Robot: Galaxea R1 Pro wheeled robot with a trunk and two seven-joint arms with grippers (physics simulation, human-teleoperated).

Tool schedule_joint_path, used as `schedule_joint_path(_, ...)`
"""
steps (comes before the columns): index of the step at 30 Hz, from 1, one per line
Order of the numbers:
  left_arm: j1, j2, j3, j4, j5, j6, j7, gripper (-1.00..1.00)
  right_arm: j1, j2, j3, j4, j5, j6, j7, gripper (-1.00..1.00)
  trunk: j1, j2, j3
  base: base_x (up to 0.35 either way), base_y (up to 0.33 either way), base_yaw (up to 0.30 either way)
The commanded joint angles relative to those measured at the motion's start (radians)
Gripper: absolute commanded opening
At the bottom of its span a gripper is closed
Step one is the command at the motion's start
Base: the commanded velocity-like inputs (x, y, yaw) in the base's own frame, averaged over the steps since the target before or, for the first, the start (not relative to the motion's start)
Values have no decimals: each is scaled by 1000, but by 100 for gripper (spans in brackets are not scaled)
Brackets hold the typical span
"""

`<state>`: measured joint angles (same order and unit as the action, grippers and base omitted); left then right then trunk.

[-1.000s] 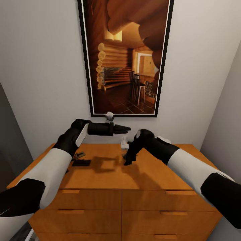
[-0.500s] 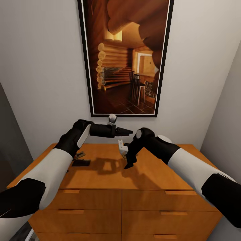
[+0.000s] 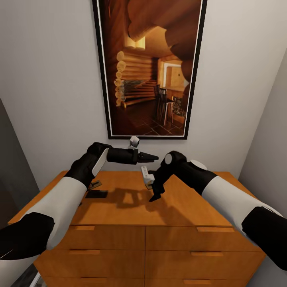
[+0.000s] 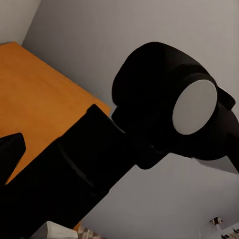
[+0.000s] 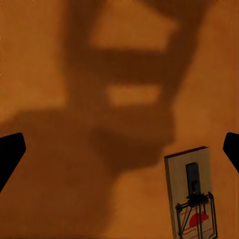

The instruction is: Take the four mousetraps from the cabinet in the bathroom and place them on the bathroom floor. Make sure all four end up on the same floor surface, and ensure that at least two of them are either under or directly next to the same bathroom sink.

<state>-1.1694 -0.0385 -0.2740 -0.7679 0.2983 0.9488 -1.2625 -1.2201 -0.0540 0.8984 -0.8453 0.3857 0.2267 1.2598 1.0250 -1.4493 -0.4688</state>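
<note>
We're at the cabinet (image 3: 151,223), arms over its top, picking step in hand. Left arm reaches across at mid-height; left gripper (image 3: 149,157) looks wide open, holding nothing. Right gripper (image 3: 154,196) points down at the top, fingers (image 5: 11,152) spread wide, released, nothing between them. One mousetrap (image 5: 192,201) lies flat just off its centre line. Two more mousetraps (image 3: 95,190) sit at the far left of the top. Next: shift the right gripper over the trap, descend, pinch its thin edges. None are on the floor yet.
</note>
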Motion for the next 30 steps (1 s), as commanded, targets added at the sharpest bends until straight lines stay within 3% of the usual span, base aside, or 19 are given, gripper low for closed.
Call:
schedule_joint_path(1, -1, 0, -1, 1, 4, 7, -1, 100, -1, -1, -1, -2, 0, 6, 3, 100, 0, -1, -1, 0, 0, 0)
schedule_joint_path(11, 2, 2, -1, -5, 6, 4, -6, 100, -1, 0, -29, -2, -1, -8, 6, 100, 0, -1, -1, 0, 0, 0)
schedule_joint_path(30, 3, 10, 16, -72, 17, 2, -14, 100, 0, 7, -32, 4, 1, -22, 4, 100, 0, -1, -1, 0, 0, 0)
